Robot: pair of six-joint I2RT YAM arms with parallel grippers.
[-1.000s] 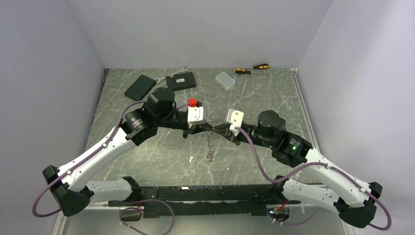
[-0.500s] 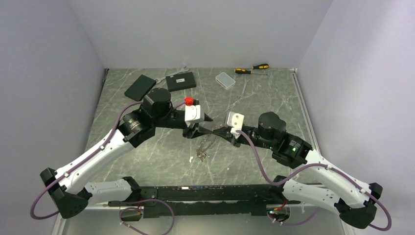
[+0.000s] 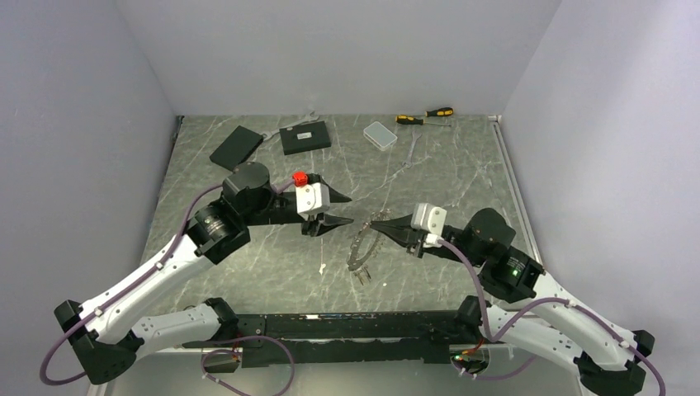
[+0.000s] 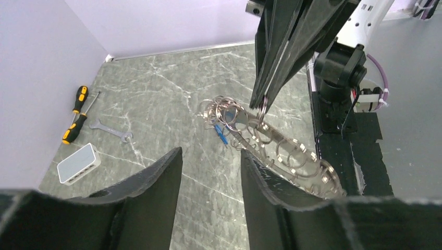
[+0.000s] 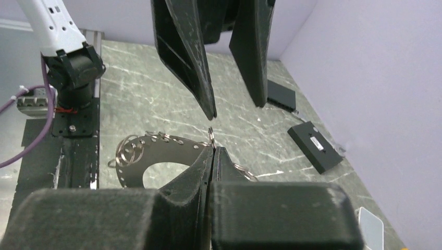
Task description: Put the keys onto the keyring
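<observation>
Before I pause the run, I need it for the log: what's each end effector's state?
Left end effector: open, empty.
Right end effector: closed on the keyring.

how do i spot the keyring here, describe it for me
Look at the middle of the table, between the two arms' tips. From the shut right gripper hangs the keyring: a thin grey metal loop edged with small rings. It is the only silvery, dangling thing there; the left gripper beside it is black and open.
</observation>
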